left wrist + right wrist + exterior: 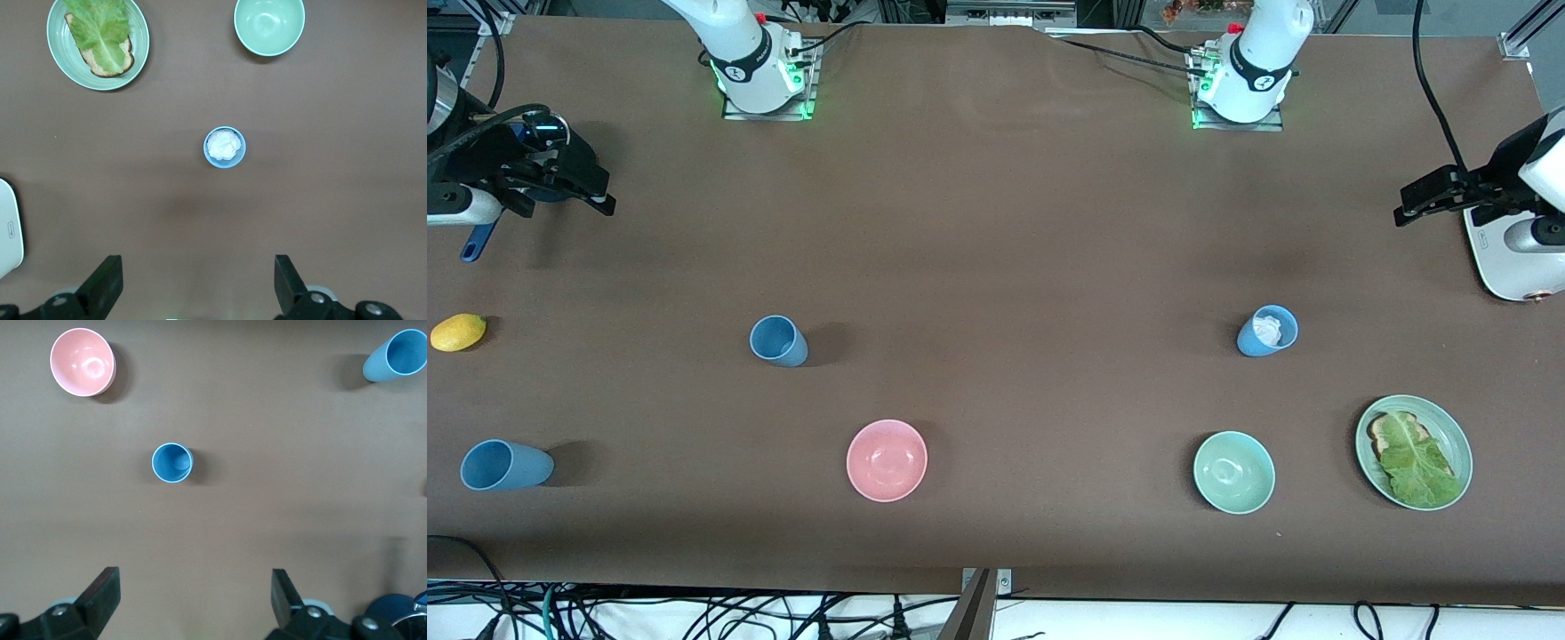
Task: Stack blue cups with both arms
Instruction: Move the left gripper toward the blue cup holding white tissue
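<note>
Three light-blue cups stand apart on the brown table. One empty cup is toward the right arm's end and shows in the right wrist view. A second empty cup stands nearer the front camera at that end. A third cup toward the left arm's end holds something white. My right gripper hangs open and empty above the table's right-arm end. My left gripper hangs open and empty above the left-arm end.
A pink bowl and a mint-green bowl sit near the front. A green plate holds toast and lettuce. A lemon and a dark-blue saucepan handle lie at the right arm's end. A white appliance stands under the left gripper.
</note>
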You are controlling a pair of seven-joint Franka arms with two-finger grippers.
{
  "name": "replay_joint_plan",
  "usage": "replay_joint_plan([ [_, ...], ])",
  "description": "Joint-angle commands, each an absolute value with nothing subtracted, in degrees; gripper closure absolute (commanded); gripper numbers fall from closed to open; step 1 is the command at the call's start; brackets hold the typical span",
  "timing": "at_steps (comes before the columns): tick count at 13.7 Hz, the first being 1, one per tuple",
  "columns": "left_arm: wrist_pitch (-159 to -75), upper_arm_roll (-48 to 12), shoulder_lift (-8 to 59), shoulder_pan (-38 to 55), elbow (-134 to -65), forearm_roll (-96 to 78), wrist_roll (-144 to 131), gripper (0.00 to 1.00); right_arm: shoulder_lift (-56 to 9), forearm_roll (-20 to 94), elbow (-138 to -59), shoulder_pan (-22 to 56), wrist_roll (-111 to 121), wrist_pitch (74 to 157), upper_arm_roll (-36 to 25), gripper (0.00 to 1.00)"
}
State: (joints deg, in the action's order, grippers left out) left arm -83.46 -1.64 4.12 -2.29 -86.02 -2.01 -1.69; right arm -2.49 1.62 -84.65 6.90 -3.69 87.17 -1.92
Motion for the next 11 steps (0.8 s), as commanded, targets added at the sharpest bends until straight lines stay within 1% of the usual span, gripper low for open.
replay_joint_plan([
  [1,-83.67,-1.49,6.76,-2.55,-85.25,-2.99,-0.44,0.0,-2.11,1.58,-84.38,6.77,-3.08,86.31,-1.93,0.0],
  [7,-83.85,-1.49,9.14,-2.46,-85.25,-2.99,-0.17,0.0,-2.2,1.5,-84.99,6.77,-3.08,86.75,-2.02,0.0],
  [11,-83.85,-1.58,12.47,-2.37,-85.25,-2.9,-0.09,0.0,-2.46,1.49,-84.99,6.77,-3.08,87.1,-1.93,0.0],
])
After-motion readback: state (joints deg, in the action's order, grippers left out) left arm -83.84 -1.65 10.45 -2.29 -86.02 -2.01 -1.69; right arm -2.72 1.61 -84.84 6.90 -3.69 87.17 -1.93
